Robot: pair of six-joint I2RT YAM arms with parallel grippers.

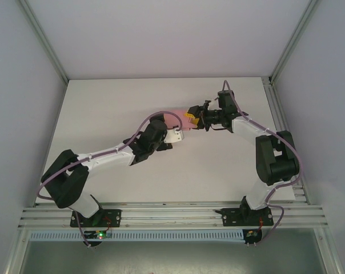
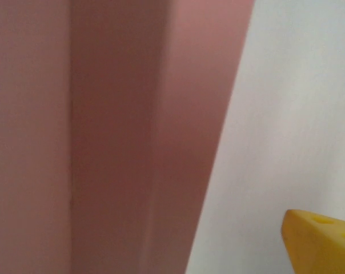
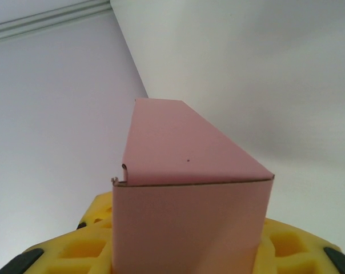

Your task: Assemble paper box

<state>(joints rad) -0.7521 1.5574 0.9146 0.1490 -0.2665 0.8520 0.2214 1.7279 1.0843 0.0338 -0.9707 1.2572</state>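
Observation:
The paper box is a folded pale-pink box held above the middle of the table. My right gripper comes in from the right and is shut on it. In the right wrist view the box stands between the yellow fingers, its closed end flap facing the camera with one small tab curled at the left corner. My left gripper sits just below and left of the box. In the left wrist view the box is very close, and one yellow finger stands apart from its edge.
The white table is bordered by pale walls and metal frame posts. An aluminium rail runs along the near edge at the arm bases. A mauve cable loops along the left arm.

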